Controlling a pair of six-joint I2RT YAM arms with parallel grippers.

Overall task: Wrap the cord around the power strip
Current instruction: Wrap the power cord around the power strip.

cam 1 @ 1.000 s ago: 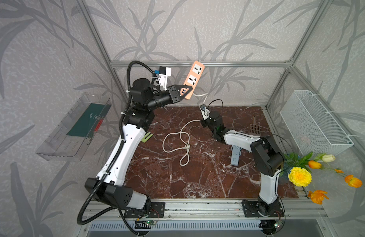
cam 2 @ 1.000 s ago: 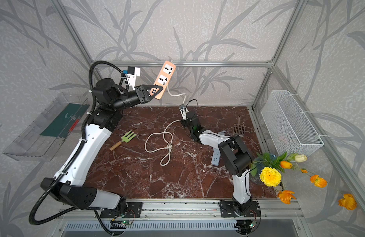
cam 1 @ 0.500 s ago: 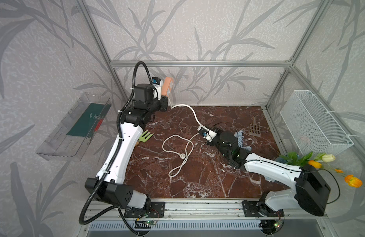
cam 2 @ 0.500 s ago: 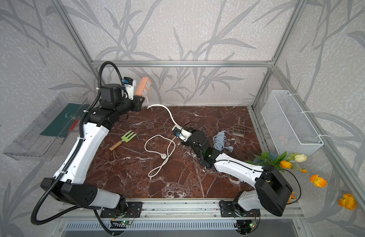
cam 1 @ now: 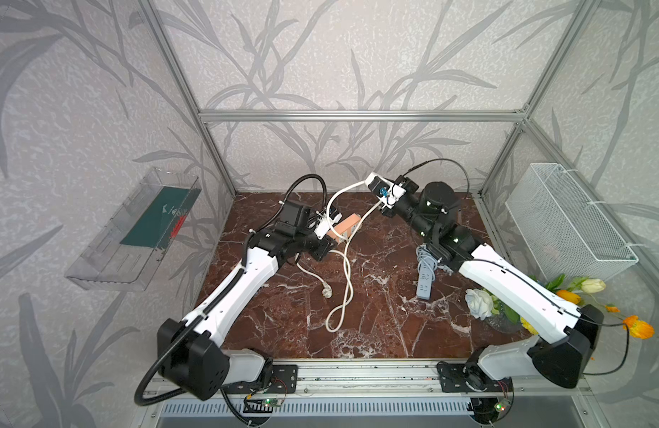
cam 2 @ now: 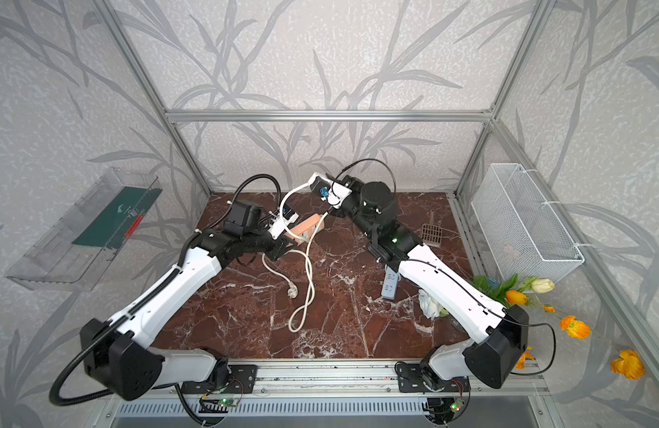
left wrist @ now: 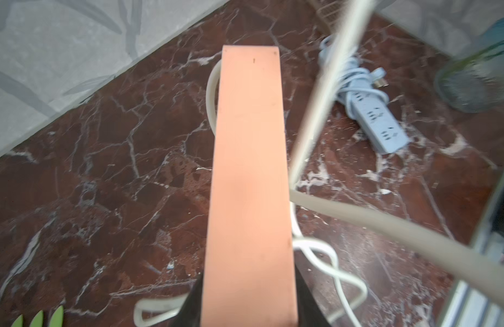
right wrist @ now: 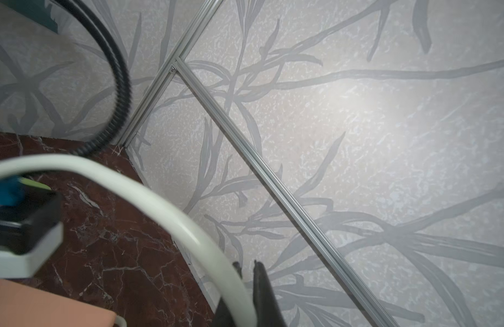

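A: Both top views: where is the orange power strip (cam 1: 345, 229)?
B: It sits off the marble table (cam 1: 357, 333), over the middle, clamped in the left gripper (cam 1: 331, 241). Its white cord (cam 1: 345, 276) trails down onto the table.
A: Left wrist view?
B: Black fingers (left wrist: 192, 305) pinch the strip's long sides.
A: Right wrist view?
B: The right gripper (right wrist: 247, 267) is closed tight on the cord.

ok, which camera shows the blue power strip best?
Left wrist view: the blue power strip shows large, with its sockets and wrapped cord clear. In both top views it is small, and the right arm covers part of its cord end. The right wrist view misses it.
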